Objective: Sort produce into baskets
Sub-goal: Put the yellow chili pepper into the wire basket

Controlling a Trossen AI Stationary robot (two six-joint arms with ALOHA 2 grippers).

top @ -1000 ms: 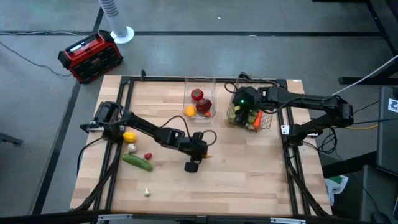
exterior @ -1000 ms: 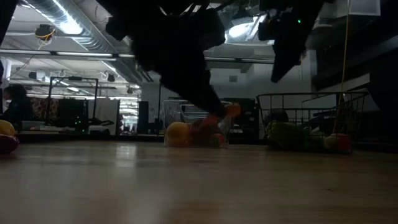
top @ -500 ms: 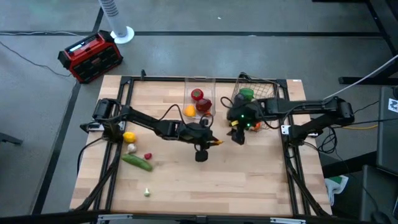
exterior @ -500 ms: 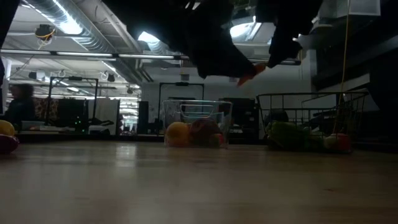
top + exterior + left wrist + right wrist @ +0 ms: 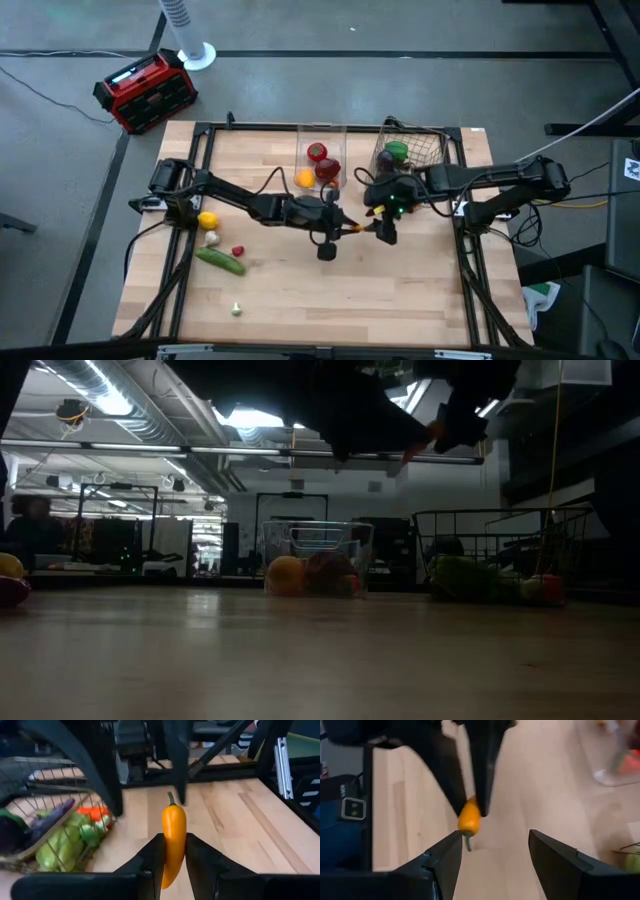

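the left gripper [image 5: 174, 851] is holding an orange chili [image 5: 173, 840] in closed jaws above the tabletop [image 5: 400, 290], offering it to the right gripper [image 5: 492, 851], whose jaws are half open and empty; next, i think, the right jaws must close on it.

The pale wooden table [image 5: 400, 290] with its black frame carries a clear plastic bin [image 5: 323, 140] at the far edge. Just right of the bin sits a copper wire mesh basket [image 5: 425, 150]. Well left of the bin lie a yellow lemon [image 5: 208, 220], a white garlic bulb [image 5: 212, 238], a small red fruit [image 5: 238, 251], a green cucumber [image 5: 221, 261] and one tiny pale piece [image 5: 236, 309].
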